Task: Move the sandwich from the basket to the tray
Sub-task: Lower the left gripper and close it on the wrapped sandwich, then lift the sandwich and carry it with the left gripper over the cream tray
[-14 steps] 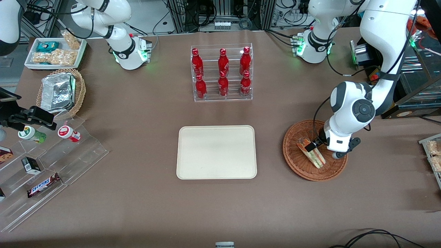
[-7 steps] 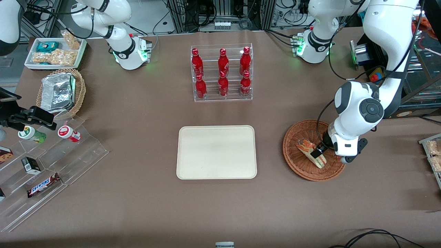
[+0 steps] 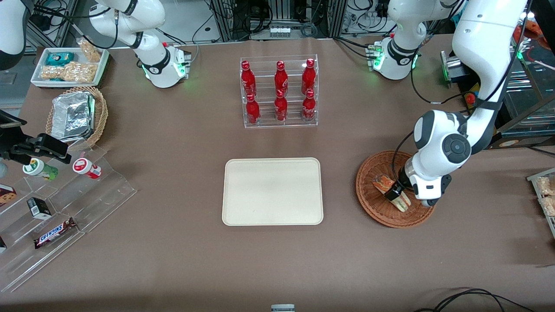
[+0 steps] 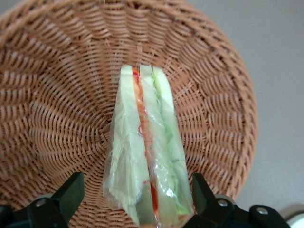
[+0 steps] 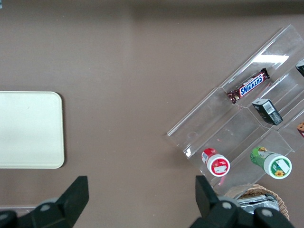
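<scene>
The sandwich [image 3: 382, 182], a wrapped wedge of white bread with red and green layers [image 4: 145, 156], lies flat in the reddish-brown wicker basket [image 3: 373, 203] toward the working arm's end of the table. My gripper [image 3: 395, 191] is low over it, open. In the left wrist view the gripper [image 4: 136, 191] straddles the wedge's wide end. One finger [image 4: 71, 192] stands a little apart from the wrap and the other finger [image 4: 201, 192] is close against it. The cream tray [image 3: 272, 191] lies beside the basket at the table's middle, with nothing on it.
A clear rack of red bottles [image 3: 279, 92] stands farther from the front camera than the tray. Toward the parked arm's end are a clear stepped display with snacks [image 3: 65, 203], a paler basket with foil packs [image 3: 76, 116] and a white snack tray [image 3: 69, 66].
The wrist swung a little toward the working arm's end and has come back over the basket. The gripper stays down at the sandwich, which has hardly shifted.
</scene>
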You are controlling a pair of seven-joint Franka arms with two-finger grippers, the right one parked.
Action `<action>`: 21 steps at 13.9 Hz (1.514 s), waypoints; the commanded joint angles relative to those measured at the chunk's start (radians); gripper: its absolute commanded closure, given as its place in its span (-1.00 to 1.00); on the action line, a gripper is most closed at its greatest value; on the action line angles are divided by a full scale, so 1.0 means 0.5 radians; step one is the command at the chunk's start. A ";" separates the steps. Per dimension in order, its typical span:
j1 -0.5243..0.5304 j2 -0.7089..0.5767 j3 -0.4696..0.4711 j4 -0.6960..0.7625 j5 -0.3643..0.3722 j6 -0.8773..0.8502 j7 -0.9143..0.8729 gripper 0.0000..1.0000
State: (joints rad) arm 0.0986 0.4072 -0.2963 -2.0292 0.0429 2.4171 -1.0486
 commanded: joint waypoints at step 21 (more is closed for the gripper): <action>-1.037 0.362 -0.067 0.894 0.104 -0.447 0.318 0.76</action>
State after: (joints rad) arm -0.3717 0.4440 -0.3421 -1.7671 0.0630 2.2196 -0.9409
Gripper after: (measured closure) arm 0.885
